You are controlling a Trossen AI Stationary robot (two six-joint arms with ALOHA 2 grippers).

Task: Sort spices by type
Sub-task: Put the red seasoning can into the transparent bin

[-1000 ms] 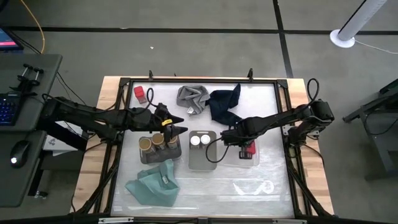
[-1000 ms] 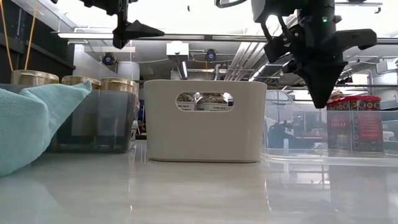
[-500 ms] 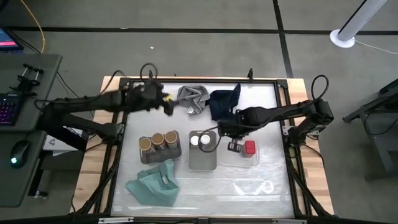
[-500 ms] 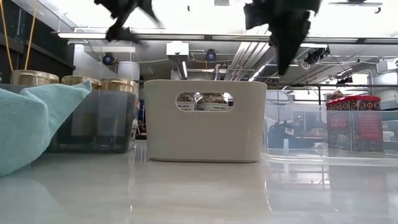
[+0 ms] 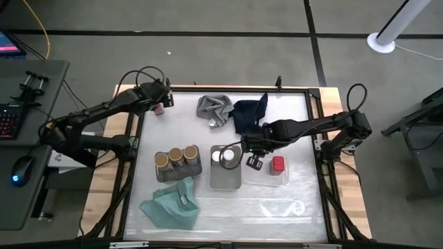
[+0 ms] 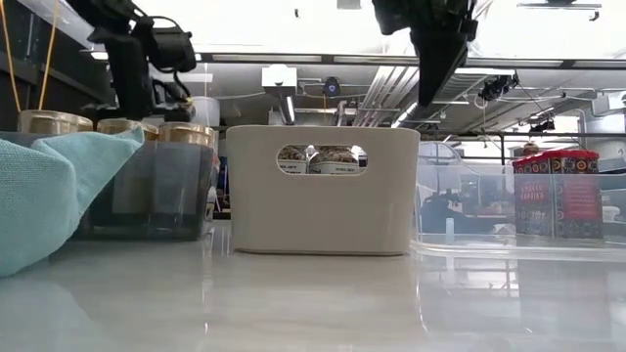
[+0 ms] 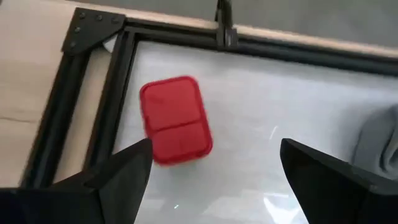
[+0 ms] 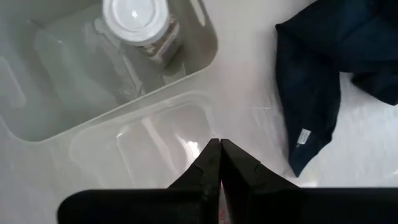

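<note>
reaching for the far-left corner of the table (image 5: 304, 207), the left gripper (image 5: 160, 104) hangs over a red squarish jar (image 7: 175, 119) standing upright beside the black frame (image 7: 106, 118); its fingers (image 7: 121, 180) are spread wide with nothing between them. the right gripper (image 5: 253, 161) hovers above the clear tray (image 5: 266, 181), and in the right wrist view its fingers (image 8: 214, 168) are pressed together on nothing.

likely faults, as judgements:
- the lone red jar sits just beside the frame rail, so one finger may strike the rail on descent and nudge the jar instead of straddling it.
- the jar stands upright on its base, so a shallow pinch on its smooth lid could let it slip.
- carrying it across to the clear tray would pass near the grey cloth (image 5: 213, 109) and navy cloth (image 5: 250, 114), and towards the right arm, which could be in the way.

count:
- tan-topped round jars (image 5: 176, 156): three, together in the dark tray (image 5: 160, 176).
- white-topped round jars (image 5: 223, 157): two, in the pale tray (image 5: 225, 181).
- red squarish jars: two, one at the corner and a second red jar (image 5: 277, 164) in the clear tray.
- cloths: three, the third being a teal cloth (image 5: 168, 206).
</note>
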